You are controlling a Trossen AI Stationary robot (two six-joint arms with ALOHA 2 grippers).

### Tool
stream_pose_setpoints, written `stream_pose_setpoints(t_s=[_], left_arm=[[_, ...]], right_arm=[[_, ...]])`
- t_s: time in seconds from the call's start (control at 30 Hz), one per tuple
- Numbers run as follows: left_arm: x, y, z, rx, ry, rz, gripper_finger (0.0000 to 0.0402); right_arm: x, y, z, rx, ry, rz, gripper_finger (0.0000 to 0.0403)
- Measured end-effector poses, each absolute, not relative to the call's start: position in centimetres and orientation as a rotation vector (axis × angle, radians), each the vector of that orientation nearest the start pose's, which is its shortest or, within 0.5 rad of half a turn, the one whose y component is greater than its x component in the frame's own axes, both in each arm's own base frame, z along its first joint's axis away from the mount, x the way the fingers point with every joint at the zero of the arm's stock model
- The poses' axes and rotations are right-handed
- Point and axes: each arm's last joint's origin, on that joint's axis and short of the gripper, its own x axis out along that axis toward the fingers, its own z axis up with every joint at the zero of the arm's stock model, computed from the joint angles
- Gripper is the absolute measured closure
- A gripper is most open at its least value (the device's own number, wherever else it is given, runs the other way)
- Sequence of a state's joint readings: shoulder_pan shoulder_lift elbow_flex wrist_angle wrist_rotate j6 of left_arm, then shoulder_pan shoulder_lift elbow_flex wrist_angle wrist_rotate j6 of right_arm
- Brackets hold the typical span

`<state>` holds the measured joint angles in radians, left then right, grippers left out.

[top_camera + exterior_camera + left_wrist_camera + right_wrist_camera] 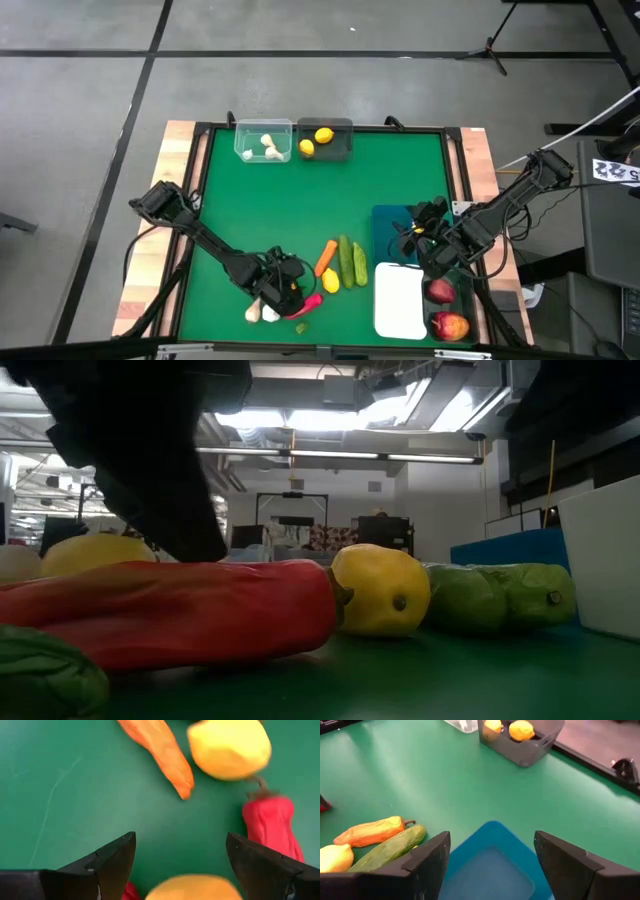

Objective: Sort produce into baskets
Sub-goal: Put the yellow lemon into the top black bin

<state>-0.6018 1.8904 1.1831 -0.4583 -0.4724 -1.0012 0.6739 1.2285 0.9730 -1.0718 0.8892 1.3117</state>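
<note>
My left gripper (283, 290), jaws spread and empty, hangs over a lemon (195, 888) in the produce pile at lower centre, poised to descend and close, while my right gripper (425, 240) waits open above the blue basket (490, 870).

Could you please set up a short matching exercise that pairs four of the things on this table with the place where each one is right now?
Things:
1. two lemons
2. white bulbs
3. red apples
4. orange pepper

Places:
A. on the green mat beside the cucumbers
B. in the clear basket
C. in the dark grey basket
D. right of the white basket

Pairs: 1-C, 2-B, 3-D, 4-A
</note>
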Motion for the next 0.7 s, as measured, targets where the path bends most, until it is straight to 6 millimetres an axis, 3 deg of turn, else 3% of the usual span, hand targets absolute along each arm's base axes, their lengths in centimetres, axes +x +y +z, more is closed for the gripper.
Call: stream_pose_setpoints(t_s=[0.27,0.53,0.7], left_arm=[[29.5,-21.7,15.6,0.012,0.968,0.144,0.0098],[28.7,-21.8,15.5,0.068,0.963,0.206,0.0098],[28.4,-21.3,15.3,-0.048,0.974,0.32,0.0098]], right_arm=[[17.4,11.0,26.5,0.223,0.624,-0.679,0.0114],[17.4,11.0,26.5,0.218,0.643,-0.669,0.0114],[17.4,11.0,26.4,0.211,0.667,-0.654,0.0114]])
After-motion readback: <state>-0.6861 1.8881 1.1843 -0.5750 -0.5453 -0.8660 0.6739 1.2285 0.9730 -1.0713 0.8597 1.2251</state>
